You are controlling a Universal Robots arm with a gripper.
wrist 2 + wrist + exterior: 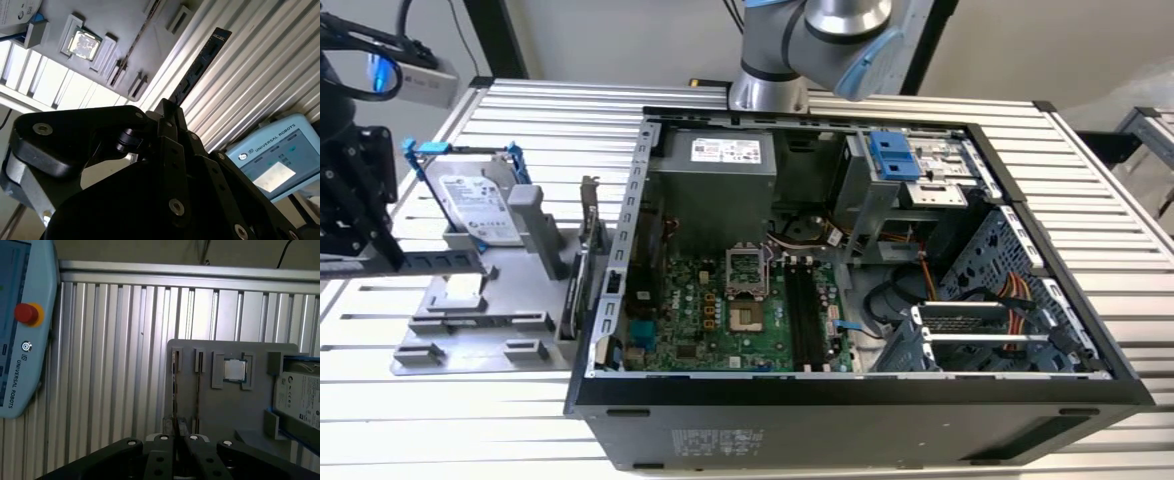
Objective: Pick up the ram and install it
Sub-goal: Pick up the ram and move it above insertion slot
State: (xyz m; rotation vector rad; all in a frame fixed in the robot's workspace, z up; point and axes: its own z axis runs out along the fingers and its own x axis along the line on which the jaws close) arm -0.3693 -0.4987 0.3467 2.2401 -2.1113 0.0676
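The claw (176, 429) is clamped shut on the ram (174, 390), pinching the thin stick near its middle between its fingertips. In the second wrist view the ram (197, 67) juts straight out from the claw, one free end in the air over the ribbed counter (260, 75), apart from the gray tray (125, 40).

I judge the step in hand to be the carry toward the computer case (854, 410). Only a short stretch of the stick is gripped, so the hold needs to stay firm and the motion smooth, or the free ends may swing or twist. The path should run high enough to pass over the case wall. It helps to keep the stick's length in line with the black slots (803, 320) on the motherboard (707, 310), with its edge squarely downward.

In the exterior view the arm's base (774, 85) stands at the back of the counter. What I take to be its wrist end (350, 200) hangs at the exterior view's left edge, beside the tray and well apart from the case. The first wrist view looks along the stick at the tray, with the processor chip (234, 371) and the hard drive (300, 395) lying there.
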